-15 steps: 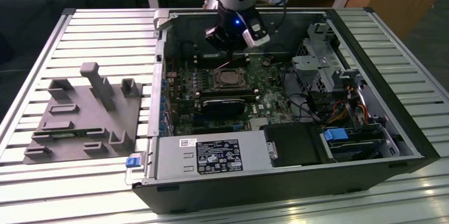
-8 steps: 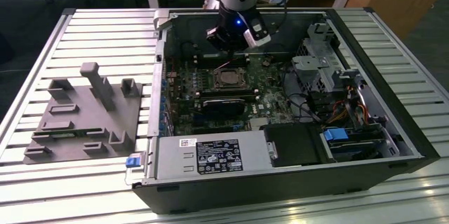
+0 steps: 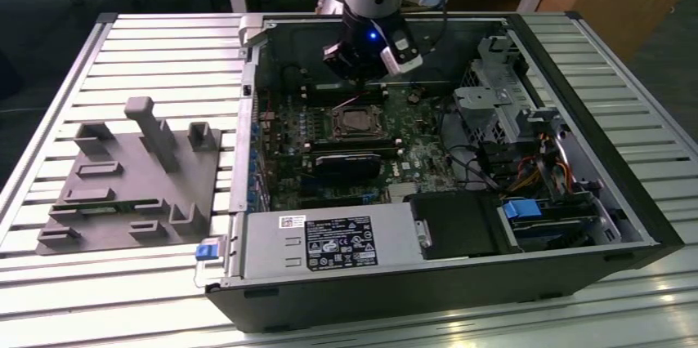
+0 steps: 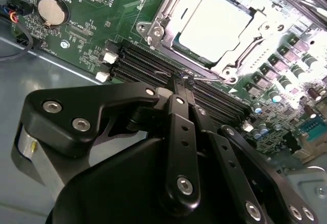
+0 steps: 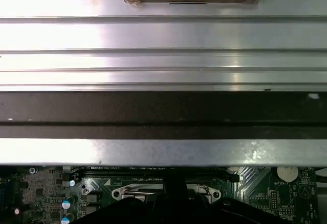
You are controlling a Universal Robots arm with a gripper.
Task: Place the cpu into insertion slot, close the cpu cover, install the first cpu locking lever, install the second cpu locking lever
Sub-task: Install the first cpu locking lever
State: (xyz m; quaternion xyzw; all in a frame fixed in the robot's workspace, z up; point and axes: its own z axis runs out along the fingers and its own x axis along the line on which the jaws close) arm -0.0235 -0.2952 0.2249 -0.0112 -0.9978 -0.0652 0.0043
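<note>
The cpu (image 4: pixel 214 27) lies flat in the motherboard socket, its silvery top showing through the square cut-out of the cpu cover (image 4: pixel 164 16), which is down over it. In the exterior view the socket (image 3: pixel 355 123) sits mid-board, and my gripper (image 3: pixel 361 88) hangs just beyond its far edge. In the second wrist view my gripper (image 4: pixel 183 81) is shut, its black fingers pressed together. The tips rest at a thin wire locking lever (image 4: pixel 217 79) that runs along the socket's edge beside the memory slots (image 4: pixel 138 63). The first wrist view catches the socket (image 5: pixel 134 192) past the case wall.
The open computer case (image 3: pixel 627 193) lies on a slatted aluminium table (image 3: pixel 163 46). A grey fixture block (image 3: pixel 131 176) sits at the exterior view's left. A black module (image 3: pixel 349 160), power supply (image 3: pixel 322 243), drive cage (image 3: pixel 491 99) and cables (image 3: pixel 512 172) crowd round the board.
</note>
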